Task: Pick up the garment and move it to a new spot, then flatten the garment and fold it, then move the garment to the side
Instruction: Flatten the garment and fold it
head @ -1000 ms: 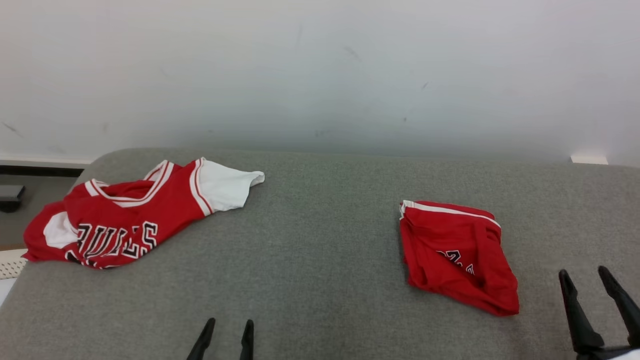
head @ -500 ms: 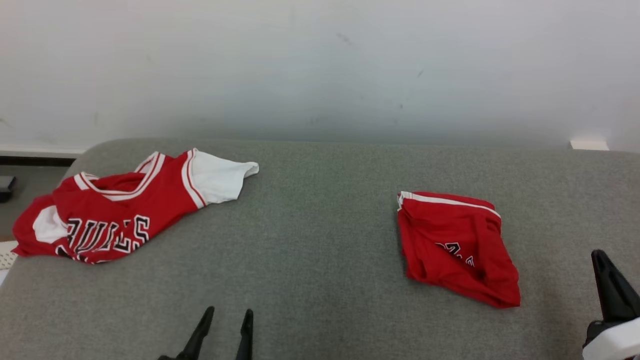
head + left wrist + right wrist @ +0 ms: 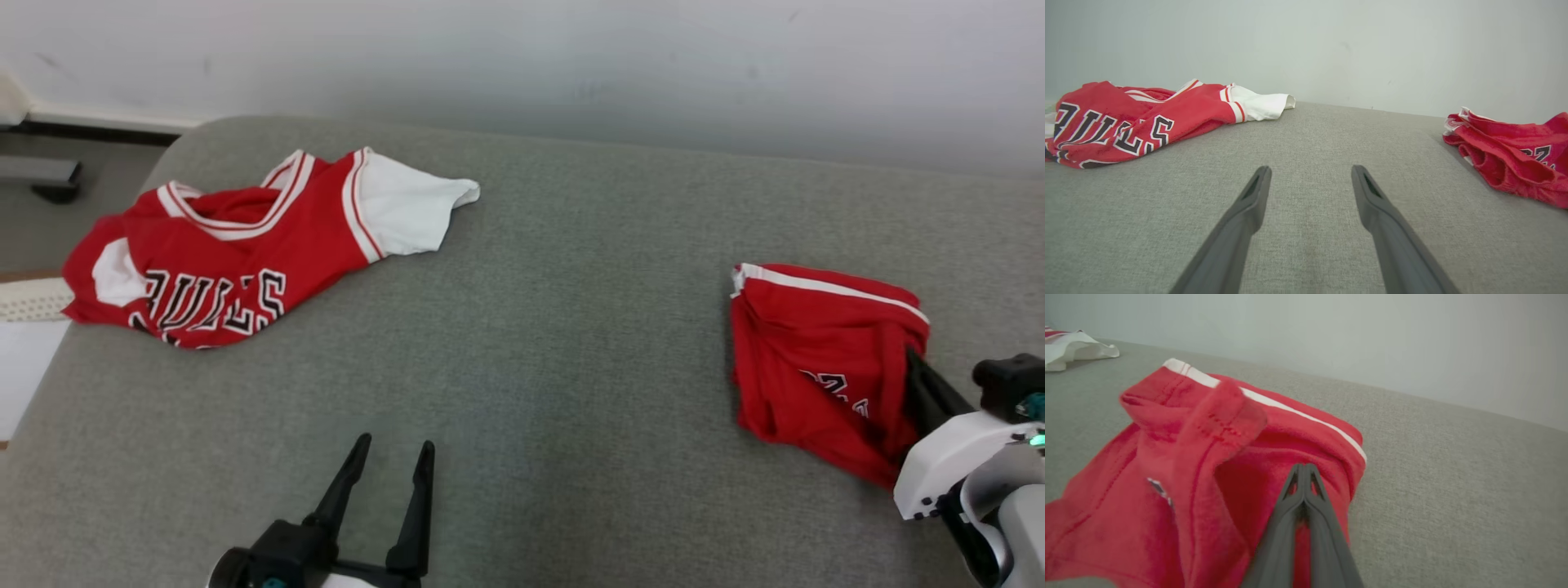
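The right pincer [image 3: 1303,468] has its two fingers pressed together, tips resting on the upper layer of the folded red garment [image 3: 1274,433]. Whether cloth is caught between the fingers cannot be told. The garment lies directly under and ahead of this pincer, bunched into loose folds, with its white-striped hem on the side farthest from the pincer. The left pincer [image 3: 394,443] has its fingers spread, holds nothing, and sits low over bare table [image 3: 555,327], well apart from the right pincer. The folded red garment is ahead of the left pincer and to its right. A red jersey [image 3: 237,245] with white sleeves and black lettering lies crumpled ahead of it and to its left. A pale wall [image 3: 571,65] stands beyond the table.
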Robot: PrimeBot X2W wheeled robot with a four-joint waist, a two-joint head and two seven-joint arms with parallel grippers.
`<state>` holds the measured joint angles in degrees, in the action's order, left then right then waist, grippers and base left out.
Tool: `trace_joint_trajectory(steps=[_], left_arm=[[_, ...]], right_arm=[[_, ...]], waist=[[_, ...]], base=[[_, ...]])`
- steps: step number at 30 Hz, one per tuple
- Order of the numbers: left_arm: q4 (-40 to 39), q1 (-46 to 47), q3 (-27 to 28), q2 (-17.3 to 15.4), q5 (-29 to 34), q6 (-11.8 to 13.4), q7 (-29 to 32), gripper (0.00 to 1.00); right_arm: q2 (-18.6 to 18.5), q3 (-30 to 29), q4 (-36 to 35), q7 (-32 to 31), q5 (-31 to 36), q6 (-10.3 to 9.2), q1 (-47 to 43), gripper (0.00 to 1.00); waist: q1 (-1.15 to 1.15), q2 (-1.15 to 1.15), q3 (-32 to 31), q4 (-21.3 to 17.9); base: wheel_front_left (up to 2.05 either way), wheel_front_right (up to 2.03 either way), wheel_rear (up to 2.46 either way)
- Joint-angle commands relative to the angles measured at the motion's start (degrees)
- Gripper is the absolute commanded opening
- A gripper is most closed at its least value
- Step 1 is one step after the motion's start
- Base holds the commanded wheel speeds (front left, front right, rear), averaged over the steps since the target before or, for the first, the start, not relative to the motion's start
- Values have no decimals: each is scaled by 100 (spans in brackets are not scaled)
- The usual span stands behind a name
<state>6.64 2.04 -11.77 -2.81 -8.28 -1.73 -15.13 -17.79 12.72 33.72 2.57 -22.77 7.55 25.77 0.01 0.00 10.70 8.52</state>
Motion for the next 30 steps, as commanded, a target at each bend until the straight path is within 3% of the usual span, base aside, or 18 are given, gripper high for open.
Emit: trace_joint_trajectory(steps=[1, 6, 17, 30], left_arm=[[15, 56, -3, -18, -48, 19, -1, 100], [39, 64, 23, -18, -72, 58, -1, 100], [34, -137, 54, -18, -117, 108, -1, 100], [126, -286, 6, -18, -100, 98, -1, 100]], right_arm=[[-8, 84, 136, 57, -52, -14, 93, 0], [-11, 634, 481, 242, -284, -14, 196, 0], [-36, 2280, 176, 431, -714, -13, -205, 0], [713, 2671, 793, 986, -756, -13, -267, 0]], waist=[[-1, 0, 89, 103], [-1, 0, 5, 155], [-1, 0, -339, 34], [-1, 0, -694, -63]], base=[[0, 0, 0], [0, 0, 0], [0, 0, 0], [0, 0, 0]])
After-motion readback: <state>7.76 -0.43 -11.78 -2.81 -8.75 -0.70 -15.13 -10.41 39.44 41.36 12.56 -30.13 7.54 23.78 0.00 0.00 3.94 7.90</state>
